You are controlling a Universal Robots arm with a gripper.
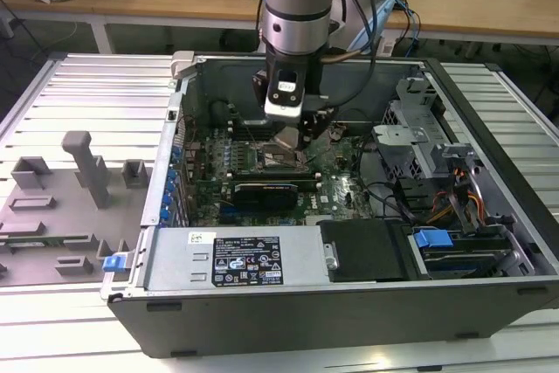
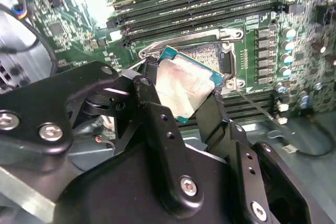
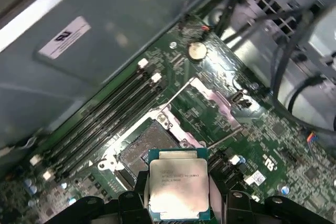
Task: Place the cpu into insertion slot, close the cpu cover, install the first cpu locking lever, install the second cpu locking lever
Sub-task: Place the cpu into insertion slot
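Over the motherboard, chip not seated yet

Insertion slot (image 1: 269, 156) sits open. The gripper (image 1: 293, 140) hangs just above it in the exterior view, clamped on the cpu (image 3: 179, 184). Looks a bit tilted, so my guess is a skewed drop bends pins.

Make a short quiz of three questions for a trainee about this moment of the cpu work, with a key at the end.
1. True or false: the cpu already sits in the slot.
2. Fill in the gap: the cover is swung ____ (open / shut).
3. The jaws are shut on: A) the cover, B) the cpu, C) nothing.

Key
1. False. The jaws hold the cpu, and the slot's dark centre is bare.
2. open
3. B
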